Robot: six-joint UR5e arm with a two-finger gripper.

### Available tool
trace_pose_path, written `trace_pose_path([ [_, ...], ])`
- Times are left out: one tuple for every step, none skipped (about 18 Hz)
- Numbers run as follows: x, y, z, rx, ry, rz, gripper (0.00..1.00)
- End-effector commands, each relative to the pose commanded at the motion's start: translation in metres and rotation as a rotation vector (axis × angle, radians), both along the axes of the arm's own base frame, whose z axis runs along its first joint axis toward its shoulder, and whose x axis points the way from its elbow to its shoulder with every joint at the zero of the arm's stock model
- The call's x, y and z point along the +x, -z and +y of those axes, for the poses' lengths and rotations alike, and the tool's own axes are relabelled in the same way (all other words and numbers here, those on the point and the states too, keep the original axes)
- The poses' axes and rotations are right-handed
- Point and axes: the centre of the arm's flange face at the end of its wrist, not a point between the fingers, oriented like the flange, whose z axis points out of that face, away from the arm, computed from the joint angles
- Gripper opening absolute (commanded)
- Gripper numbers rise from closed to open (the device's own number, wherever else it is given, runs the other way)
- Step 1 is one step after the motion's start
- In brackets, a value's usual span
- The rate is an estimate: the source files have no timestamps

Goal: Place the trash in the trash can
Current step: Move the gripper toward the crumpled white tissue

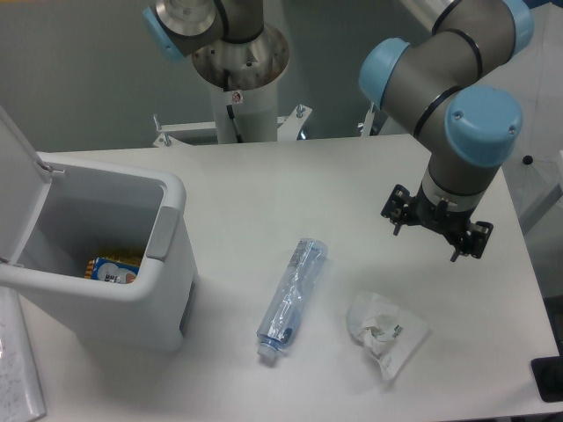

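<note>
White bench (pixel 264 189) fills my view. My end effector (pixel 437 230) hovers right of centre; I cannot tell its spread. Wrapper (pixel 384 328) lies just below-left of it, bottle (pixel 291 300) farther left, long axis near vertical; bin (pixel 106 255) far left, open.

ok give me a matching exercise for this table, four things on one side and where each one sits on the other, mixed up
Things:
1. plastic bottle
2. white wrapper
3. orange-and-blue packet
4. end effector

Places:
A. inside the trash can
B. lying on the table just right of the trash can
C. up above the table's right side
D. on the table near the front edge, right of the bottle

Pairs: 1-B, 2-D, 3-A, 4-C
</note>
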Motion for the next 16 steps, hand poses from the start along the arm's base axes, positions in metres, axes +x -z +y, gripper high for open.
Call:
trace_pose_path([
  [0.000,0.000,0.000,0.000,0.000,0.000,1.00],
  [0.000,0.001,0.000,-0.001,-0.002,0.001,1.00],
  [0.000,0.002,0.000,-0.002,-0.003,-0.001,1.00],
  [0.000,0.004,0.001,-0.004,-0.005,-0.005,1.00],
  [0.002,0.003,0.005,-0.002,0.001,-0.004,1.00],
  [0.004,0.002,0.006,-0.001,0.003,-0.003,1.00],
  [0.005,0.002,0.007,-0.001,0.002,-0.003,1.00],
  [0.007,0.004,0.010,0.000,-0.006,-0.001,1.00],
  [0.012,0.006,0.016,0.007,-0.015,0.006,1.00],
  [0.017,0.012,0.022,0.014,-0.030,0.014,1.00],
  [0.021,0.018,0.024,0.026,-0.053,0.031,1.00],
  [0.024,0.027,0.024,0.038,-0.080,0.041,1.00],
  [0.027,0.034,0.023,0.049,-0.097,0.056,1.00],
  [0.030,0.042,0.023,0.057,-0.102,0.066,1.00],
  [0.034,0.048,0.025,0.064,-0.096,0.076,1.00],
  [0.038,0.050,0.031,0.072,-0.087,0.093,1.00],
])
